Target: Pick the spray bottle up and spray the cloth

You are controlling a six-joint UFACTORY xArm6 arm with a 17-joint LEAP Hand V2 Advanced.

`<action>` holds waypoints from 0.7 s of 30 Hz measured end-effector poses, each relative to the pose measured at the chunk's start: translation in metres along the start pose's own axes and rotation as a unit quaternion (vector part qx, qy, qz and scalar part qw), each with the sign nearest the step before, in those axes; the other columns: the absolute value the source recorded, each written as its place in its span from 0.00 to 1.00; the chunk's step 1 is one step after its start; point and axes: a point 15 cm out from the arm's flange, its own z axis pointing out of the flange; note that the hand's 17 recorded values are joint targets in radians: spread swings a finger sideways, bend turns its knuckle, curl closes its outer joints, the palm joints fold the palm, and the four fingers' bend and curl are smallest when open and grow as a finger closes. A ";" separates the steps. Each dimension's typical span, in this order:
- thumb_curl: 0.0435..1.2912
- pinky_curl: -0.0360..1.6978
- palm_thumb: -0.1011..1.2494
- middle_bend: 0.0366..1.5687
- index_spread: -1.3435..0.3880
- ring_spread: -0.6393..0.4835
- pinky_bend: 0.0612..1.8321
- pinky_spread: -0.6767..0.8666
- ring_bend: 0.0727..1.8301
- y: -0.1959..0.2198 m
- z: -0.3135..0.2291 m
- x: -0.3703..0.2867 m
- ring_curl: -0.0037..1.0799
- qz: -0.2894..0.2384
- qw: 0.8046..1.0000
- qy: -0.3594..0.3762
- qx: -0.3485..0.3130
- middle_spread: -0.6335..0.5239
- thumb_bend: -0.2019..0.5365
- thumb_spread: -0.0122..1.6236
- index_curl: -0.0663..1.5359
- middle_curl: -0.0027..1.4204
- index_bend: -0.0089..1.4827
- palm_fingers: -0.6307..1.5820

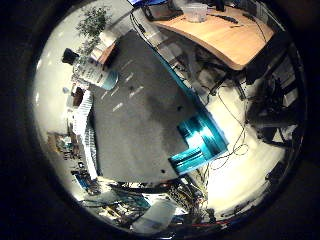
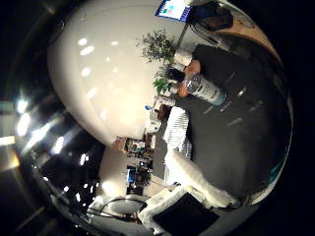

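Well away from the palm, on a dark grey table (image 1: 145, 130), the spray bottle (image 1: 92, 72) stands with its black trigger head (image 1: 70, 55) at one end and a clear, labelled body with a blue base. Neither palm view has it filling much of the frame, so the hand (image 2: 197, 179) is not close to it and nothing lies against the palm. A white striped cloth (image 2: 177, 130) lies at the table's edge, apart from the bottle and nearer the hand than the bottle is. In the thumb side view a white finger reaches out roughly straight over the table beside the cloth, with a black part of the hand next to it (the other fingers do not show), so the hand looks open and holds nothing. The table's own teal metal frame shows at its far edge from the cloth. Beyond the bottle there is a small leafy plant (image 2: 158, 45), and a curved wooden desk (image 1: 220, 35) stands across the pale floor (image 1: 250, 165).
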 end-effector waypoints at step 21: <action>0.23 0.18 0.54 0.11 0.64 0.77 0.28 0.71 0.18 -0.087 0.032 0.001 0.24 -0.035 0.999 -0.035 0.000 0.72 0.24 0.68 0.20 0.23 0.11 0.31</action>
